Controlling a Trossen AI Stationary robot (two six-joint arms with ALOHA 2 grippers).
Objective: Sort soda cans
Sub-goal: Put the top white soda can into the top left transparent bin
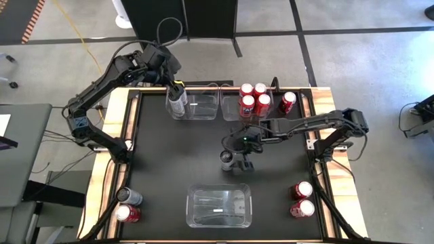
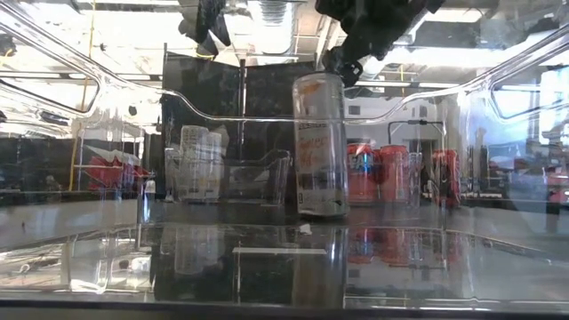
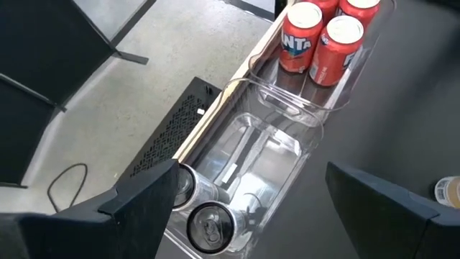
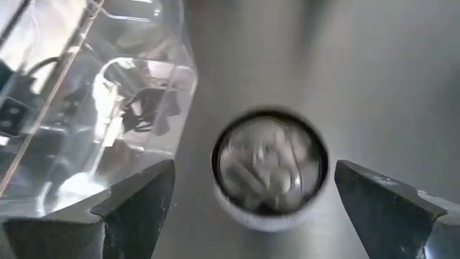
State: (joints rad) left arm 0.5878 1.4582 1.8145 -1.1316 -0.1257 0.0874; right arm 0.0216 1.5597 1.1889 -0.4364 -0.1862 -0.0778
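A silver soda can (image 1: pixel 227 160) stands upright on the black table near its middle, also in the low view (image 2: pixel 320 147). My right gripper (image 1: pixel 240 154) hovers open just above it; in the right wrist view the can's top (image 4: pixel 269 169) shows between the two fingers, apart from both. My left gripper (image 1: pixel 176 87) hangs open above the far left clear bin (image 3: pixel 287 155), in which two silver cans (image 3: pixel 208 224) stand. Several red cans (image 1: pixel 253 98) stand in the clear bin (image 1: pixel 230 114) to its right.
A clear bin (image 1: pixel 218 205) lies at the near edge with nothing in it. One red can (image 1: pixel 289 102) stands at the far right. A silver can (image 1: pixel 129 196) and a red can (image 1: pixel 126 214) stand near left, two red cans (image 1: pixel 303 199) near right.
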